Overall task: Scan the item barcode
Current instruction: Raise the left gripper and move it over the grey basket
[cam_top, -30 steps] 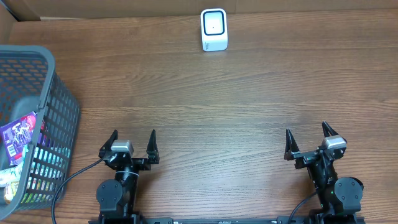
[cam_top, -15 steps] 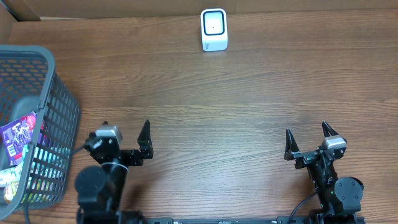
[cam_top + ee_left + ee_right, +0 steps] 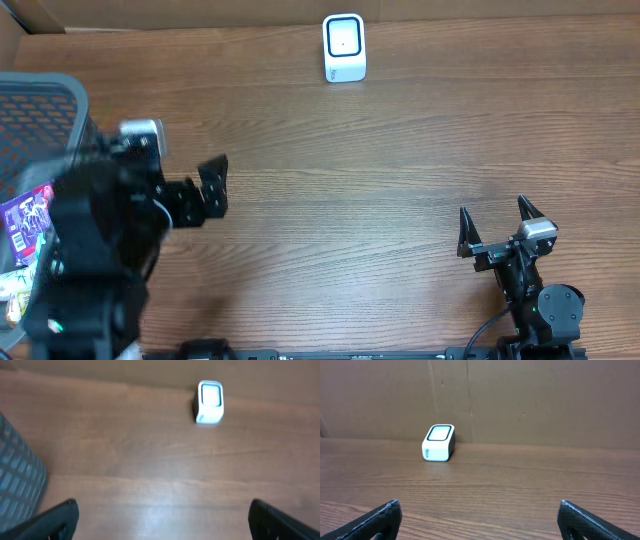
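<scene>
The table is brown wood with long grain running across it, backed by a wall of plain cardboard. The scanner is a small white box with rounded corners and a dark-rimmed pale window on its face. The basket is grey plastic mesh with a thick rounded rim, and a glossy purple packet lies inside among other wrappers too small to make out. The left gripper has its black, wedge-shaped fingers spread as wide as they go, holding and touching nothing. The basket is close on its left, with the packet down inside, and the scanner is far ahead and a little to its right. The right gripper is likewise spread wide and empty, low over the near edge of the table, with the scanner well ahead to its left and the basket far off to its left. Compared with a second ago, the left arm has lifted off its rest and swung left toward the basket, now looming large and blurred in the overhead view and covering part of the rim. The right arm, scanner and packet have not moved.
</scene>
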`<state>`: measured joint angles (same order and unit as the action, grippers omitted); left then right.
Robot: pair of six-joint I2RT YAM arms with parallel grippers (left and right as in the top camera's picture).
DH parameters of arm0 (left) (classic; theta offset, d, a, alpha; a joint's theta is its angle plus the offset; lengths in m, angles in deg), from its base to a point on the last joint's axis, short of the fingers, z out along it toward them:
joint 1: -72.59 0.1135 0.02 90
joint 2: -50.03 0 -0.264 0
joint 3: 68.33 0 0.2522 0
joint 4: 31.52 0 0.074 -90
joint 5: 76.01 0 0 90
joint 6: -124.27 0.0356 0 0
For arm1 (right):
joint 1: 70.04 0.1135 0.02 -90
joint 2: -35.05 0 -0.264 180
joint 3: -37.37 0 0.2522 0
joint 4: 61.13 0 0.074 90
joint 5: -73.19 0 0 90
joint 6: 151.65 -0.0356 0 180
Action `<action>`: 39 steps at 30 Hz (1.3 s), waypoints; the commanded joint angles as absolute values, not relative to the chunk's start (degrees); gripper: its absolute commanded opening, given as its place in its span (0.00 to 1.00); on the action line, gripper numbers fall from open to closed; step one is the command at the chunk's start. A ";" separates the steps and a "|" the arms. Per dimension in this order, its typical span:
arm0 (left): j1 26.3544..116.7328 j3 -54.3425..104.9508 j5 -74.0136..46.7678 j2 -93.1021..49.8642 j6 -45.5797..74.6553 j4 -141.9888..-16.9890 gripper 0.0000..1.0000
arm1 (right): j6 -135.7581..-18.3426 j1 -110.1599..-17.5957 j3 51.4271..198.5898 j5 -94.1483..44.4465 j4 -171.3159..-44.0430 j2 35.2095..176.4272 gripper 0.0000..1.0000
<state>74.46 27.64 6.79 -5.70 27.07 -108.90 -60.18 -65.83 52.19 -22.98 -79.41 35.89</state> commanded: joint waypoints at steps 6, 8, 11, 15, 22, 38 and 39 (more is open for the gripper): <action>74.16 40.65 5.06 -18.33 26.70 -116.59 1.00 | -60.33 -65.59 51.58 -23.33 -79.10 35.21 1.00; 74.16 40.65 3.56 -20.54 26.57 -117.68 1.00 | -60.33 -65.59 51.58 -23.33 -79.10 35.21 1.00; 74.18 41.33 1.70 -23.14 26.72 -117.03 0.98 | -60.33 -65.59 51.58 -23.33 -79.10 35.23 1.00; 74.83 49.43 5.50 -27.31 23.55 -118.32 0.96 | -60.33 -65.59 51.58 -23.33 -79.10 35.23 1.00; 81.85 76.03 14.97 -38.94 20.47 -130.93 1.00 | -60.33 -65.59 51.58 -23.33 -79.10 35.23 1.00; 109.89 83.42 23.27 -51.36 12.06 -141.27 0.86 | -60.33 -65.59 51.58 -23.33 -79.10 35.23 1.00; 110.44 83.07 24.10 -52.25 11.71 -141.33 0.86 | -60.33 -65.59 51.58 -23.33 -79.10 35.23 1.00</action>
<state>109.10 83.05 21.35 -50.31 14.29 -141.07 -60.20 -65.83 52.19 -22.98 -79.39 35.89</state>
